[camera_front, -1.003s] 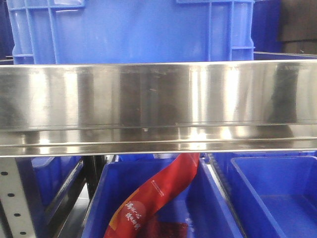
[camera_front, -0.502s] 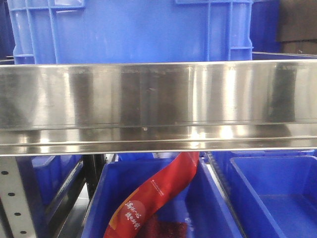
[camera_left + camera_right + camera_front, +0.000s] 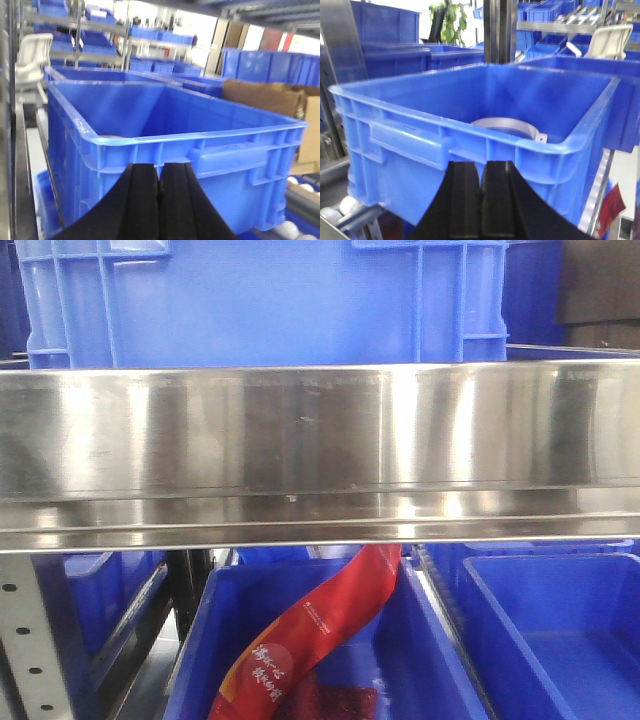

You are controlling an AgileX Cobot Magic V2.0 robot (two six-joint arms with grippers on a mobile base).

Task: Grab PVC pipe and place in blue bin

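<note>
The shelf rail (image 3: 320, 430) is brushed metal, shiny and streaked with soft reflections, while the blue bin (image 3: 470, 135) is moulded plastic with a smooth, faintly glossy skin and ribbed walls. Inside it the PVC pipe (image 3: 507, 125) looks like smooth white plastic with a dull sheen. The gripper pads (image 3: 142, 200) seem matt black rubber, and the red bag (image 3: 320, 630) is glossy printed film

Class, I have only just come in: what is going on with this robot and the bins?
Neither arm holds anything. The left gripper and right gripper are both shut and empty, outside a large blue plastic bin. A white curved PVC pipe already lies inside that bin, so the placing looks done.
</note>
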